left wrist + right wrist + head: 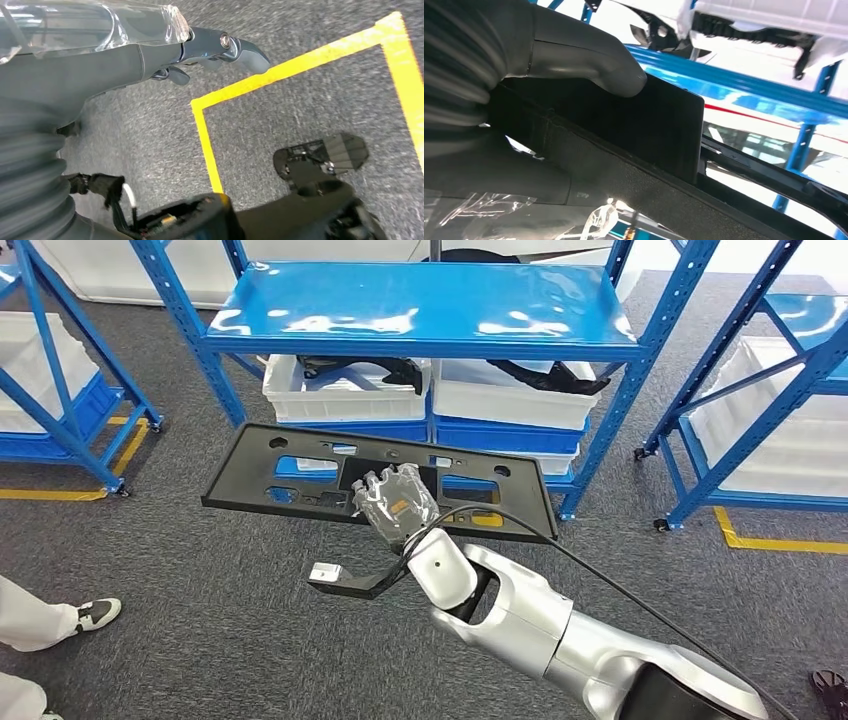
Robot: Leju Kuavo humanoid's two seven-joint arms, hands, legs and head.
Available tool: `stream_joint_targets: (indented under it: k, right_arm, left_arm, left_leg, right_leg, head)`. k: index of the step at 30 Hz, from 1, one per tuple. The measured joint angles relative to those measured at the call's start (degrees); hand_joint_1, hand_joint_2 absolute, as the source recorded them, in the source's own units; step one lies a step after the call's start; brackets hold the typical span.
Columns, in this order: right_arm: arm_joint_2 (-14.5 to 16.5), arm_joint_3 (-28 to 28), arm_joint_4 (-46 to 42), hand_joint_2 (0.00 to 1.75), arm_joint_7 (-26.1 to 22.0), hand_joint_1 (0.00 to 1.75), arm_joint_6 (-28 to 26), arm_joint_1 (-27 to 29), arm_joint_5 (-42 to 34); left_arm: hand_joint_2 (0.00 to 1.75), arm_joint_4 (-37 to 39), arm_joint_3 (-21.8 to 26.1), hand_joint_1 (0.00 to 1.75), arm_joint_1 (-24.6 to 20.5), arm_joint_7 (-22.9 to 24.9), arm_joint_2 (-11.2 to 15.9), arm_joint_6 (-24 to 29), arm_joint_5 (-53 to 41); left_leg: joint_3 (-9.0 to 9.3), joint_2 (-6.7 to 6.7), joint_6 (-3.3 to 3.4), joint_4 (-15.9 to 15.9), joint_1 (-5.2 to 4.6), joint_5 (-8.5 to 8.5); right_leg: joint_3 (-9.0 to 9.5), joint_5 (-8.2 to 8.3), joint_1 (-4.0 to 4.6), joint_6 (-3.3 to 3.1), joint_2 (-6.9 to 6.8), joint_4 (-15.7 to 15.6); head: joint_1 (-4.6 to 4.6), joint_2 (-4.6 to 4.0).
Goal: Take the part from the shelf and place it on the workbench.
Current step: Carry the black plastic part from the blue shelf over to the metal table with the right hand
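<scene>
Black plastic fills the grasp of the right hand (398, 502): it grips a long, flat black part (300, 480) near the middle of its lower edge. In the right wrist view the grey thumb (594, 60) presses on one face of the part (659, 130) while the fingers lie hidden behind it. The part is held roughly level in the air in front of the shelf (420, 305), clear of it and touching nothing else. It has several cut-out openings along its length and reaches well out to both sides of the hand.

The silver right arm (540, 625) comes up from the lower right, with a black cable (600, 575) looping over it.

The left hand (220, 47) hangs down toward the grey carpet. Its fingers look open and nearly straight with nothing in them, though the view is too close to be sure.

Beyond the part, the blue shelf has a bare top board, and white bins (345, 390) with more dark parts sit on the level below. Yellow tape (780, 540) marks the grey floor. A person's shoe (98, 614) and trouser leg show at the lower left.

The pick seems done: the part is off the shelf and the carry is in hand. No counter is in sight, so the next move likely calls for turning away from the shelf and walking to the counter, keeping the long part level and clear of the blue uprights.
</scene>
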Motion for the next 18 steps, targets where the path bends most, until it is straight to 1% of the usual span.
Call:
stream_joint_targets:
  k: [1,2,3,4,5,6,7,8,9,10,11,12,13,14,15,16,17,18]
  right_arm:
    - [0.0,0.0,0.0,1.75,0.0,1.75,0.0,0.1,0.0]
    - [0.0,0.0,0.0,1.75,0.0,1.75,0.1,0.1,-0.1]
    - [0.0,0.0,0.0,1.75,0.0,1.75,0.1,0.0,-0.1]
    - [0.0,0.0,0.0,1.75,0.0,1.75,0.1,0.0,-0.1]
    - [-0.1,0.0,0.0,1.75,-0.1,1.75,0.1,0.0,-0.2]
    - [-0.1,0.0,0.0,1.75,-0.1,1.75,0.2,0.0,-0.2]
    - [-0.1,0.0,0.0,1.75,-0.2,1.75,0.2,0.0,-0.3]
    - [0.0,0.0,0.0,1.75,-0.2,1.75,0.2,-0.1,-0.3]
    - [0.0,0.0,0.0,1.75,-0.2,1.75,0.2,-0.2,-0.3]
    - [0.1,0.0,0.0,1.75,-0.2,1.75,0.3,-0.3,-0.2]
    - [0.1,0.0,0.0,1.75,-0.2,1.75,0.3,-0.4,-0.2]
    - [0.1,0.0,0.0,1.75,-0.2,1.75,0.3,-0.5,-0.2]
    - [0.1,0.0,0.0,1.75,-0.2,1.75,0.3,-0.5,-0.2]
    - [0.1,0.0,0.0,1.75,-0.3,1.75,0.4,-0.5,-0.2]
    - [0.1,0.0,0.0,1.75,-0.3,1.75,0.4,-0.4,-0.2]
    - [0.1,0.0,0.0,1.75,-0.3,1.75,0.4,-0.4,-0.2]
    - [0.2,0.0,0.0,1.75,-0.3,1.75,0.4,-0.4,-0.2]
    - [0.2,0.0,0.0,1.75,-0.3,1.75,0.4,-0.5,-0.2]
  left_arm:
    - [1.75,0.0,0.0,0.0,0.0,0.1,0.0,0.0,0.0]
    - [1.75,0.0,0.0,0.0,0.0,0.1,0.0,0.0,0.0]
    - [1.75,0.0,0.0,0.0,0.0,0.1,-0.1,0.0,0.0]
    - [1.75,0.0,0.0,0.0,-0.1,0.1,-0.1,0.0,0.0]
    - [1.75,0.0,0.0,0.0,-0.2,0.2,-0.2,0.0,0.0]
    - [1.75,0.0,0.0,0.0,-0.2,0.3,-0.2,0.0,0.0]
    - [1.75,0.0,0.0,0.0,-0.1,0.3,-0.2,0.0,0.0]
    - [1.75,0.0,0.0,0.0,0.0,0.3,-0.2,-0.1,0.0]
    - [1.75,0.0,0.0,0.0,0.1,0.4,-0.2,-0.1,0.1]
    - [1.75,0.0,0.0,0.0,0.1,0.3,-0.2,-0.1,0.1]
    - [1.75,0.0,0.0,0.0,0.1,0.3,-0.2,-0.1,0.1]
    - [1.75,0.0,0.0,0.0,0.0,0.2,-0.2,-0.1,0.1]
    - [1.75,0.0,0.0,0.0,-0.1,0.1,-0.2,0.0,0.2]
    - [1.75,0.0,0.0,0.0,-0.2,0.0,-0.2,0.0,0.2]
    - [1.75,0.0,0.0,0.0,-0.3,-0.1,-0.2,0.0,0.2]
    - [1.75,0.0,0.0,0.0,-0.3,-0.1,-0.2,0.0,0.3]
    - [1.75,0.0,0.0,0.0,-0.2,-0.1,-0.2,0.0,0.4]
    - [1.75,0.0,0.0,0.0,-0.2,0.0,-0.3,0.0,0.4]
  left_leg:
    - [0.01,-0.67,-0.03,0.1,0.02,0.03]
    - [0.01,-1.33,-0.08,0.2,0.06,0.03]
    - [-0.09,-1.95,-0.18,0.4,0.08,0.04]
    - [-0.33,-2.52,-0.37,0.6,0.04,0.05]
    - [-0.68,-3.06,-0.67,0.7,0.15,0.14]
    - [-1.06,-3.6,-1.06,0.8,0.27,0.28]
    - [-1.39,-4.18,-1.48,0.8,0.4,0.45]
    - [-1.66,-4.25,-1.82,0.9,0.61,0.49]
    - [-2.09,-3.49,-2.16,1.5,0.57,0.04]
    - [-3.09,-2.3,-2.53,3.5,0.6,-1.14]
    - [-4.52,-0.89,-2.9,6.6,0.67,-2.8]
    - [-6.44,0.2,-3.33,10.7,0.76,-4.79]
    - [-8.4,0.6,-3.71,14.9,0.98,-6.47]
    - [-9.64,0.76,-4.0,17.7,1.19,-7.28]
    - [-9.95,0.9,-4.25,18.6,1.39,-7.21]
    - [-8.97,1.14,-4.45,17.0,1.58,-6.14]
    - [-6.83,1.66,-4.65,13.2,1.73,-4.37]
    - [-4.24,2.8,-4.83,8.4,1.81,-2.64]
  right_leg:
    - [1.08,1.69,-0.05,-0.05,0.15,-2.2]
    - [3.1,4.05,-0.11,-0.17,0.79,-6.3]
    - [5.25,6.01,-0.2,-0.39,2.19,-10.8]
    - [6.9,7.34,-0.35,-0.58,3.47,-14.4]
    - [7.87,8.01,-0.33,-0.76,4.55,-16.7]
    - [8.1,8.01,-0.28,-0.95,4.98,-17.5]
    - [8.05,8.09,-0.2,-1.13,4.51,-17.8]
    - [8.04,8.26,-0.2,-1.43,3.87,-17.9]
    - [8.07,8.44,-0.35,-1.77,3.2,-18.1]
    - [8.11,8.61,-0.52,-2.03,2.45,-18.3]
    - [8.15,8.72,-0.68,-2.21,1.7,-18.4]
    - [8.14,8.73,-0.7,-2.28,1.0,-18.4]
    - [8.13,8.73,-0.7,-2.28,0.24,-18.4]
    - [8.11,8.72,-0.73,-2.26,-0.47,-18.4]
    - [8.09,8.7,-0.77,-2.22,-1.17,-18.4]
    - [8.11,8.66,-0.86,-2.12,-1.79,-18.4]
    - [8.18,8.61,-0.97,-1.92,-2.31,-18.3]
    - [8.25,8.55,-0.99,-1.63,-2.76,-18.3]
  head:
    - [0.03,0.0]
    - [0.06,0.0]
    - [0.12,0.0]
    - [0.17,0.0]
    - [0.23,0.0]
    - [0.27,0.0]
    - [0.31,0.0]
    - [0.38,0.0]
    - [0.36,0.0]
    - [0.35,0.0]
    - [0.33,0.0]
    - [0.31,0.0]
    - [0.34,0.0]
    - [0.35,0.0]
    - [0.35,0.0]
    - [0.34,0.0]
    - [0.33,0.0]
    - [0.32,0.0]
